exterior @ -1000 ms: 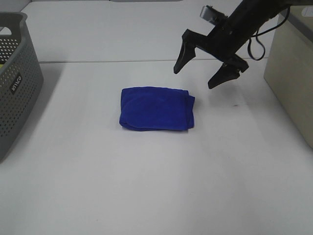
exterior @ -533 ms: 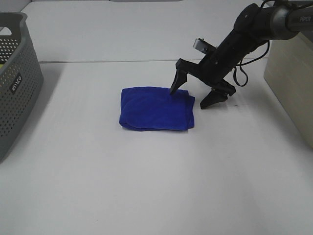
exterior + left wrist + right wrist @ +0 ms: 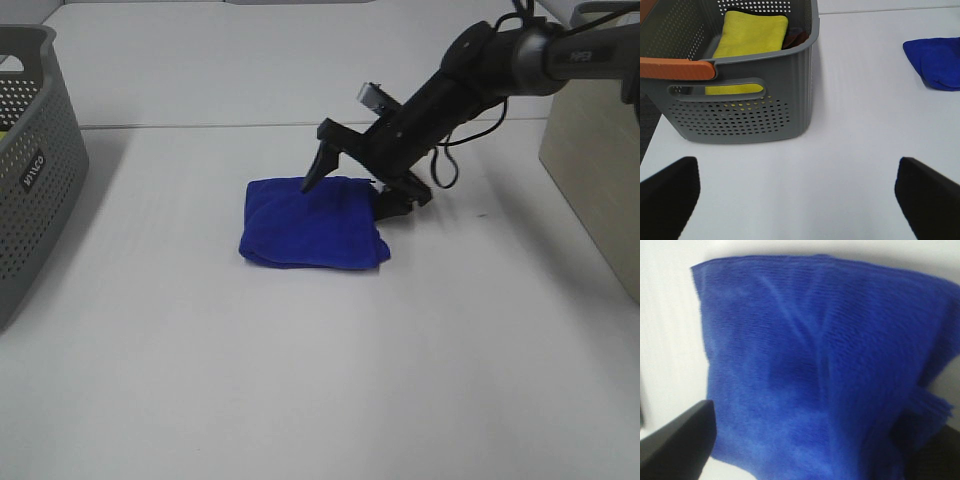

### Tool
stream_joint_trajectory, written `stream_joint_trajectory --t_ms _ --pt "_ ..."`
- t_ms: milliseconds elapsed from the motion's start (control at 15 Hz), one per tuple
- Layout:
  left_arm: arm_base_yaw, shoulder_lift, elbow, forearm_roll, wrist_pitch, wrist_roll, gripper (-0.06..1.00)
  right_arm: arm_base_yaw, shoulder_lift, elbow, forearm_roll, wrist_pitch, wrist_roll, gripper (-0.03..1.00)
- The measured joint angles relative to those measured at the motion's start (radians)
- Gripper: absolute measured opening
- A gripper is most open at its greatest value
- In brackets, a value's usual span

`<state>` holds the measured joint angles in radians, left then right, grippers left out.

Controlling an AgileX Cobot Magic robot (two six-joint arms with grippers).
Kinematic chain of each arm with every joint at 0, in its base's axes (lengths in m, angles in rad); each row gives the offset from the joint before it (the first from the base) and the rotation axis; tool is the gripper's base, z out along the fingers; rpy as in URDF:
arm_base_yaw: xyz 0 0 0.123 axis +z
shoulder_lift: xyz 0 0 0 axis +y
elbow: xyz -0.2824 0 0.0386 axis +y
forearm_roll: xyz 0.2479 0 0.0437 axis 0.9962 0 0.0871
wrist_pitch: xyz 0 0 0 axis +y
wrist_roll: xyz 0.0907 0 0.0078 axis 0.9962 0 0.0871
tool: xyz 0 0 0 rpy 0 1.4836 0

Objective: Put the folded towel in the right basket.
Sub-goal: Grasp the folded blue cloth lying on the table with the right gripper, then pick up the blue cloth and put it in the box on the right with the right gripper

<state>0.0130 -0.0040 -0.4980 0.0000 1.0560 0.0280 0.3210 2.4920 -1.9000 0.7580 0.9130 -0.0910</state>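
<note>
The folded blue towel (image 3: 305, 225) lies flat on the white table (image 3: 300, 380), mid-view. My right gripper (image 3: 350, 196) is open, low over the towel's right end. One finger touches the towel's far edge and the other sits at its right side. In the right wrist view the towel (image 3: 815, 355) fills the frame between the two dark fingertips (image 3: 675, 445). The right basket (image 3: 600, 150), beige, stands at the table's right edge. My left gripper (image 3: 797, 200) is open and empty, seen only in its wrist view, where the towel (image 3: 935, 62) also shows far off.
A grey perforated basket (image 3: 30, 150) stands at the left edge of the table. In the left wrist view this basket (image 3: 740, 115) has an orange handle (image 3: 677, 68) and holds a yellow cloth (image 3: 747, 35). The right arm's cable hangs above the table.
My right gripper has come down and to the left, from above the table right of the towel to straddling the towel's right end. The towel has shifted slightly left.
</note>
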Motion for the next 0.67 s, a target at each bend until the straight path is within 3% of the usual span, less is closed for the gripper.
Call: stream_joint_trajectory --t_ms 133,200,333,467,667 --pt "0.0 0.0 0.0 0.0 0.0 0.0 0.99 0.059 0.021 -0.007 0.079 -0.033 0.0 0.75" --pt "0.0 0.0 0.0 0.0 0.0 0.0 0.99 0.076 0.031 -0.011 0.082 -0.044 -0.001 0.6" --pt "0.0 0.0 0.0 0.0 0.0 0.0 0.99 0.079 0.051 -0.027 0.07 -0.037 -0.001 0.15" --pt "0.0 0.0 0.0 0.0 0.0 0.0 0.99 0.079 0.063 -0.083 0.017 0.007 -0.001 0.12" --pt "0.0 0.0 0.0 0.0 0.0 0.0 0.99 0.059 0.08 -0.295 -0.022 0.237 -0.001 0.12"
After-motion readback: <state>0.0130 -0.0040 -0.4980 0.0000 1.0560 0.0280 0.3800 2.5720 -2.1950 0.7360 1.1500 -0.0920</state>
